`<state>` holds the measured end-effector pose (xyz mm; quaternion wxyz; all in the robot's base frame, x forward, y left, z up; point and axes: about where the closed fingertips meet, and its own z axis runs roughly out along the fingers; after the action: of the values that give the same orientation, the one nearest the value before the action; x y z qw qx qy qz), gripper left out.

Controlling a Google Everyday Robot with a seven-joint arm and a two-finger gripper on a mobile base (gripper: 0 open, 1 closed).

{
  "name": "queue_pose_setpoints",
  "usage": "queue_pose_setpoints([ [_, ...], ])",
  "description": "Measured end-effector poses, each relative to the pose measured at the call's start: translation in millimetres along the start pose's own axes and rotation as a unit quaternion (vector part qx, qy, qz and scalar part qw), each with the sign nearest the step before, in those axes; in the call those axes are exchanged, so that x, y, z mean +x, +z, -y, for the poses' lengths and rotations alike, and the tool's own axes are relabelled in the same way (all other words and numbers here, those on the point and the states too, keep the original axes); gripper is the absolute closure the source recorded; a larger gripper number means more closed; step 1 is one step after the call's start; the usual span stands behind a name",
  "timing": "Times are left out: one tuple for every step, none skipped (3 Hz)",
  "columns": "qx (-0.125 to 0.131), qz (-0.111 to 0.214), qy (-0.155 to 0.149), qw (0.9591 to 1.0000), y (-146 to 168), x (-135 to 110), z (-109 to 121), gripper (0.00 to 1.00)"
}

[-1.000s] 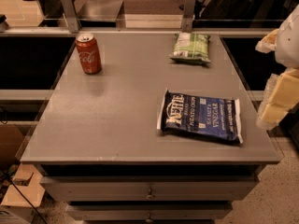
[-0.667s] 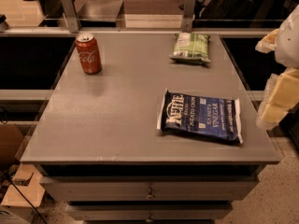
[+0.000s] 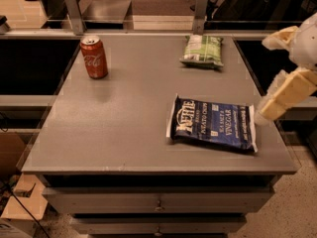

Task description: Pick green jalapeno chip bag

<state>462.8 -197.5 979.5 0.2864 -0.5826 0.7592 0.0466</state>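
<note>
The green jalapeno chip bag [image 3: 202, 50], small, puffy and light green, lies at the back right of the grey table [image 3: 129, 113]. My gripper [image 3: 286, 72] is at the right edge of the view, off the table's right side, well to the right of the green bag and nearer to me. It hangs above the table's edge with nothing in it. Its cream fingers [image 3: 287, 93] point down and to the left.
A flat dark-blue Kettle chip bag [image 3: 213, 123] lies at the front right of the table, just left of my gripper. A red Coca-Cola can [image 3: 93, 57] stands upright at the back left. A metal rail with two posts [image 3: 199, 10] runs behind the table.
</note>
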Motion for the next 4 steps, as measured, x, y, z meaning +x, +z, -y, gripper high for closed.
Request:
queue_pose_setpoints([
  [-0.007, 0.04, 0.002, 0.9992, -2, -18, -4, 0.0],
  [-0.007, 0.038, 0.002, 0.9992, -2, -18, -5, 0.0],
  [0.008, 0.065, 0.015, 0.9978, 13, -26, 9, 0.0],
  [0.031, 0.102, 0.032, 0.9939, 38, -38, 43, 0.0],
])
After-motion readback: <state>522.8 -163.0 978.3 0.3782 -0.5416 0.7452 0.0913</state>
